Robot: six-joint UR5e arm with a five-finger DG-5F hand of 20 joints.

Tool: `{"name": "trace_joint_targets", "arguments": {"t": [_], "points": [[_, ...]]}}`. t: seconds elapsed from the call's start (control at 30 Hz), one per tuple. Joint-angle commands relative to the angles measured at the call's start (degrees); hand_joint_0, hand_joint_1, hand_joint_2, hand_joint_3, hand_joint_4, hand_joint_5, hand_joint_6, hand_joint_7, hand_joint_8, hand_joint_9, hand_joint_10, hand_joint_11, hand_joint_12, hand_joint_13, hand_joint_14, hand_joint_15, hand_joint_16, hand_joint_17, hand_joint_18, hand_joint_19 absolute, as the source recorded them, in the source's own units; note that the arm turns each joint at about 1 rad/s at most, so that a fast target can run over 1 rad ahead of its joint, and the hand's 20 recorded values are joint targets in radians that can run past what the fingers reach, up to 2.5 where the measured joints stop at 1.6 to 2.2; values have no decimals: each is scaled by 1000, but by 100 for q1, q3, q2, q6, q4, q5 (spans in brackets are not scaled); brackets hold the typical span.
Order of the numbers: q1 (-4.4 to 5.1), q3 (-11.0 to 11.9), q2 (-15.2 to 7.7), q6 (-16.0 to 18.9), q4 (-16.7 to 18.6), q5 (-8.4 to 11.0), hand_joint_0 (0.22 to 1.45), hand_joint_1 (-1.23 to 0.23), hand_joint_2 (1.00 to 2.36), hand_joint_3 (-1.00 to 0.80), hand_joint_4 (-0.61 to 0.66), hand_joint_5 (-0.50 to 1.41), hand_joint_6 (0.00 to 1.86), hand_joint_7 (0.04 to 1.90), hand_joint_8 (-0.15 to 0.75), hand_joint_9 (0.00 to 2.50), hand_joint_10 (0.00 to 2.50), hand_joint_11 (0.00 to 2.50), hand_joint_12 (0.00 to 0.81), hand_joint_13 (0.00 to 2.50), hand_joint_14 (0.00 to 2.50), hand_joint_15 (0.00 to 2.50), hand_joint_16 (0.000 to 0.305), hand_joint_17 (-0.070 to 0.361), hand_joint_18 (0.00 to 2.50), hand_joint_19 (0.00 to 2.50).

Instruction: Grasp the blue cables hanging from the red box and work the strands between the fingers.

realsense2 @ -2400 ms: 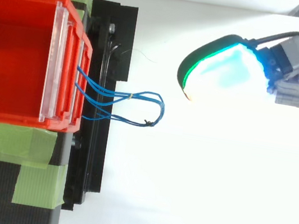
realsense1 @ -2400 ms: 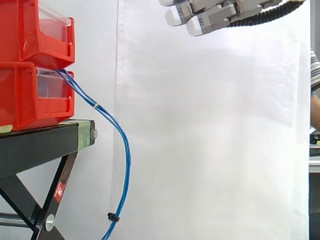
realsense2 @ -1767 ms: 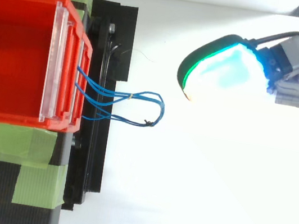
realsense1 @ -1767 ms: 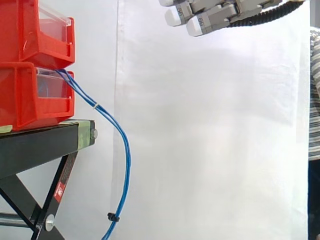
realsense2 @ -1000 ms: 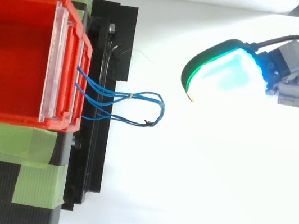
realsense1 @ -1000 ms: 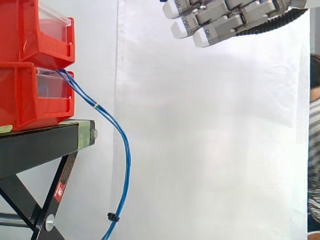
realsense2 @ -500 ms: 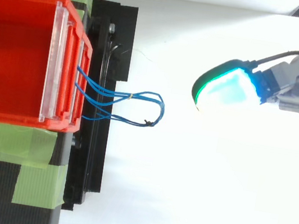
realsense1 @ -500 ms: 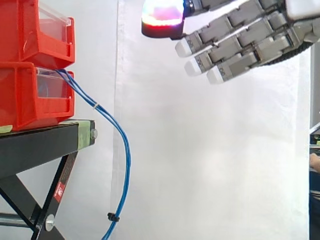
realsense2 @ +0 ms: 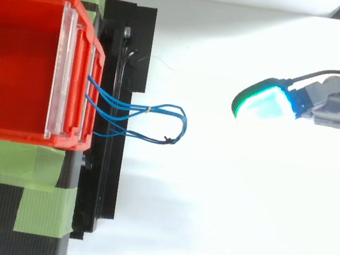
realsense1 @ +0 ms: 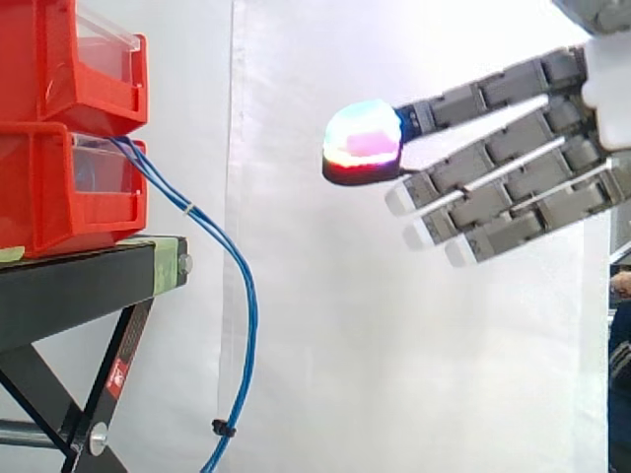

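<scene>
Hand (realsense1: 592, 148) lowered since earlier frame; fingers (realsense1: 473, 212) straight, released, well apart from blue cables (realsense1: 251, 325)

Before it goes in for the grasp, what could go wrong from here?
The open hand hangs to the right of the blue cables, touching nothing. First, the strands are thin and hang free, so the straight fingers may only push them aside. Second, they run into the lower red box, so a hard pull could drag it along the black stand.
</scene>
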Motion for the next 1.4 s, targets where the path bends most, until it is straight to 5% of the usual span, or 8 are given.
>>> {"name": "trace_joint_targets", "arguments": {"t": [0.0, 0.17, 0.37, 0.6, 0.77, 1.07, 1.2, 1.37], "points": [[-4, -321, -5, -53, 316, 260, 631, -282, 1000, -1000, 146, -434, 5, 677, 312, 76, 3, 176, 376, 0, 4, 174, 83, 187, 0, 56], [-4, -637, -32, -264, 1169, 611, 636, -288, 1000, -1000, 147, -427, 5, 676, 315, 87, 2, 184, 376, 0, 4, 178, 82, 185, 0, 66], [4, -681, -102, -458, 1195, 1218, 638, -294, 1000, -1000, 150, -420, 5, 678, 315, 91, 3, 185, 376, 0, 4, 178, 82, 185, 0, 72], [4, -690, -673, -256, 1318, 1235, 640, -297, 1000, -1000, 153, -414, 5, 677, 315, 92, 3, 183, 376, 0, 4, 177, 81, 183, 0, 74], [-4, -690, -1236, -80, 2189, 1270, 642, -300, 1000, -1000, 151, -426, 5, 674, 315, 94, 3, 182, 374, 0, 4, 178, 82, 184, 0, 80], [4, -681, -1359, -168, 2575, 1481, 642, -304, 1000, -1000, 150, -428, 6, 677, 315, 97, 3, 184, 376, 0, 4, 180, 81, 183, 0, 84], [48, -637, -1394, -475, 2698, 1701, 643, -305, 1000, -1000, 150, -428, 5, 678, 314, 98, 3, 184, 378, 0, 3, 184, 82, 184, 0, 90], [75, -329, -1833, -502, 2786, 1736, 644, -308, 1000, -1000, 155, -424, 5, 675, 317, 105, 3, 191, 378, 0, 4, 181, 81, 183, 0, 94]]}}
